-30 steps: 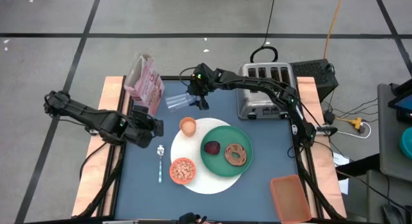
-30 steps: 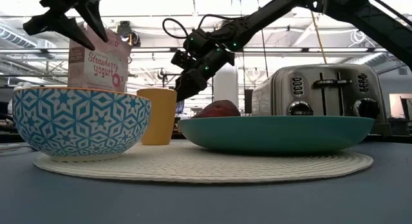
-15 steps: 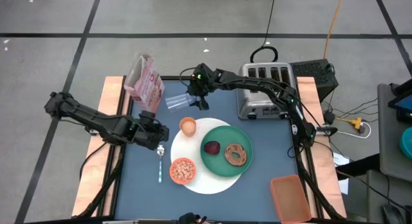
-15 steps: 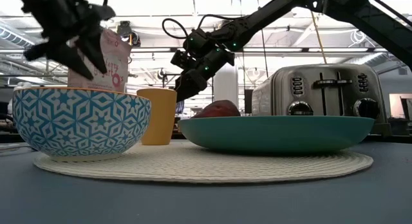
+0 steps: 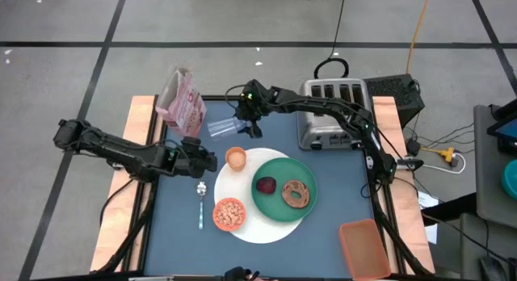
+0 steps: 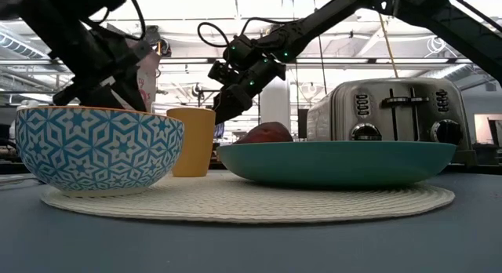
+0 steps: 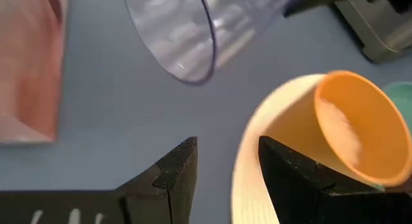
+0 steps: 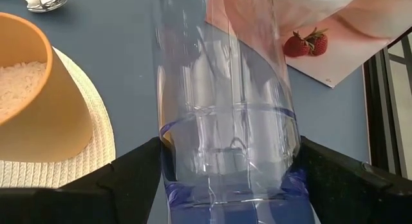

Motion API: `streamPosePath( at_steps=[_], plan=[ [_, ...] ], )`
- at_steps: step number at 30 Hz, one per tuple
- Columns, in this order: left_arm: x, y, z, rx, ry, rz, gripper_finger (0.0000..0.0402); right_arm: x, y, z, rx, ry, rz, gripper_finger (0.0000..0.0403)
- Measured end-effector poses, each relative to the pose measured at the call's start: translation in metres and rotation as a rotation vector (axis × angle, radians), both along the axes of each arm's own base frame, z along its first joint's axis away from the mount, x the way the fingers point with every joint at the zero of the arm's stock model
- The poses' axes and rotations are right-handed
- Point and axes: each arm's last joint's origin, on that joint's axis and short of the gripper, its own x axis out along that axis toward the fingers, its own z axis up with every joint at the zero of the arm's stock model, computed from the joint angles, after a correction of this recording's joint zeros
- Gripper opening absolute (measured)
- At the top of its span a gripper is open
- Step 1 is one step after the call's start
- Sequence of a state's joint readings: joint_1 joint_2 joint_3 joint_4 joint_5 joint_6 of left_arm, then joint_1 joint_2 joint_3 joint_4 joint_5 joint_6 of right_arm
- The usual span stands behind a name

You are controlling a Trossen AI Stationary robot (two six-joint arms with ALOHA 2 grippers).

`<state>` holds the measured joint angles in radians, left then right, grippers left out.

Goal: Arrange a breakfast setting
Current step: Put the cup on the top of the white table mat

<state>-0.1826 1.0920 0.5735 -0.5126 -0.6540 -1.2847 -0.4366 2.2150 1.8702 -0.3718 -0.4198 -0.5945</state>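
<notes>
- Nearest the table's front edge, the bowl (image 5: 229,214) sits on the white mat (image 5: 266,228), filled with cereal — moderately heavy and stiff; take it by the rim, keeping it level.
- Beside it, the spoon (image 5: 201,200) lies flat on the bare table (image 5: 174,241), just off the mat. Thin, hard metal that sits low — likely to slip; pinch across the handle.
- On the mat, the green plate (image 5: 275,202) carries the bagel (image 5: 296,193) and the dark red fruit (image 5: 266,185). Bagel: light, slightly yielding. Fruit: round and apt to roll.
- Further back, the left gripper (image 5: 203,162) hovers near the spoon's bowl end and the orange cup (image 5: 235,158); its fingers (image 7: 177,176) stand a little apart, holding nothing.
- The cup is light and holds white grains — grip its wall upright.
- Farthest back, the right gripper (image 5: 242,124) pinches the base of the clear glass (image 5: 220,128), held tipped on its side above the table. Smooth, thin wall — slippery and probably fragile; moderate squeeze.
</notes>
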Motion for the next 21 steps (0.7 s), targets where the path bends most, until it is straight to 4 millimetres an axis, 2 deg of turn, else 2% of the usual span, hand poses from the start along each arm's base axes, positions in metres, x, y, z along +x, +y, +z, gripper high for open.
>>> streamPosePath(
  at_steps=[15,21],
  plan=[
    [0.006,0.037,0.003,0.043,0.036,0.040,0.0170,0.000,0.000,0.000,0.000,0.000,0.000,0.0320],
    [0.011,0.047,0.007,0.059,0.008,-0.005,0.0170,0.000,0.000,0.000,0.000,0.000,0.000,0.0320]
  ],
)
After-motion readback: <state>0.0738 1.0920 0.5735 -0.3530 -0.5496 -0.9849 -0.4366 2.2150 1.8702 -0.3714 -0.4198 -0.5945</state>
